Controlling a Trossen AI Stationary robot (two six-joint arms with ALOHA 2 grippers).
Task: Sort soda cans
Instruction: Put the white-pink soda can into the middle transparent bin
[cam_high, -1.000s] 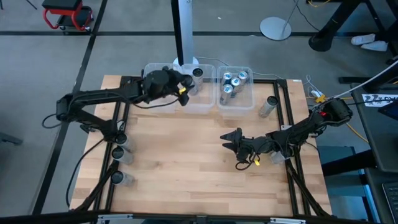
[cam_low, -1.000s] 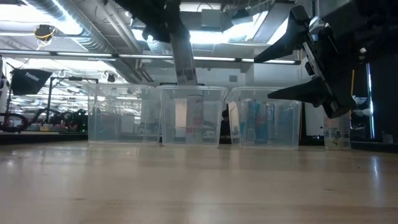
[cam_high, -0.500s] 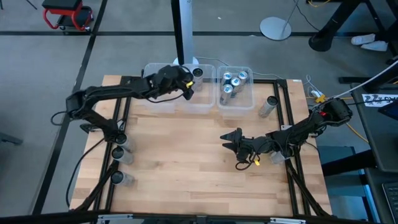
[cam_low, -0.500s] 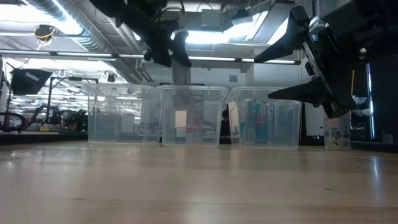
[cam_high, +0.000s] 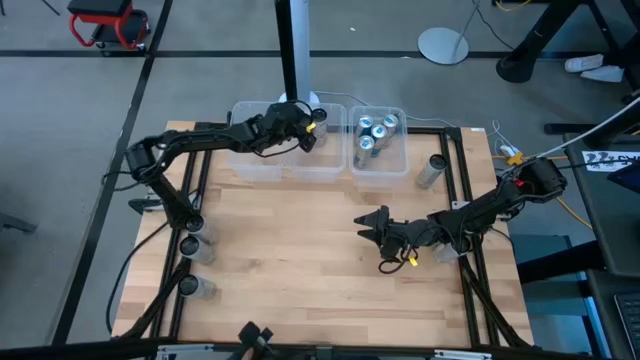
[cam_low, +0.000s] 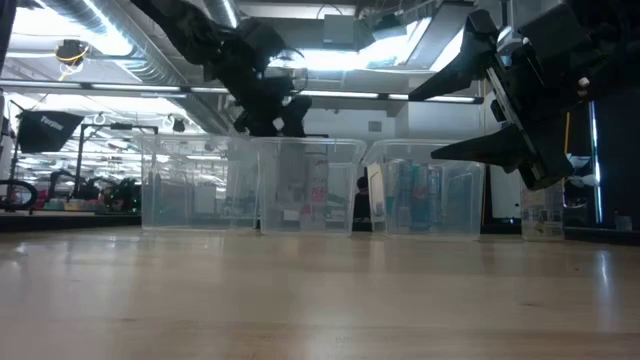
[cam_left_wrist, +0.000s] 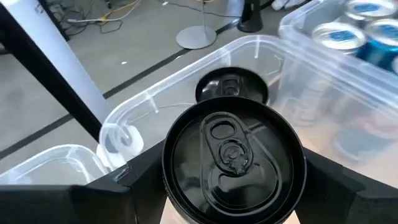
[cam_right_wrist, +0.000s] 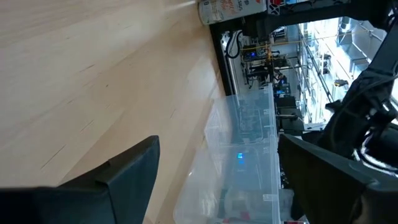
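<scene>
Over the bench's back edge, the left gripper (cam_high: 305, 130) holds a dark-topped can (cam_left_wrist: 233, 158) between its fingers (cam_left_wrist: 106, 193), partly lowered into the clear bin (cam_high: 262, 168) standing left of the one with blue-topped cans (cam_high: 376, 130). From the left wrist, the held can is tilted: its long axis leans well off vertical, lid and pull tab facing the camera, squarely between the two fingers. Directly beyond it, inside the bin, another dark-topped can (cam_left_wrist: 231, 87) already stands upright near the bin's back wall.

This looks like the delivery step of the sort: a dark-topped can is carried to the bin for its kind, while the blue-topped ones sit in the neighbouring bin (cam_high: 400, 165) toward the back right corner. The next move calls for lowering the can the rest of the way, clear of the can already inside, and only then spreading the fingers so it lands on its base rather than toppling.

The right gripper (cam_high: 377, 225) waits low over the middle of the bench toward the right edge, fingers wide and holding nothing. More cans remain along the left edge (cam_high: 192, 247) and near the right edge (cam_high: 432, 172).
</scene>
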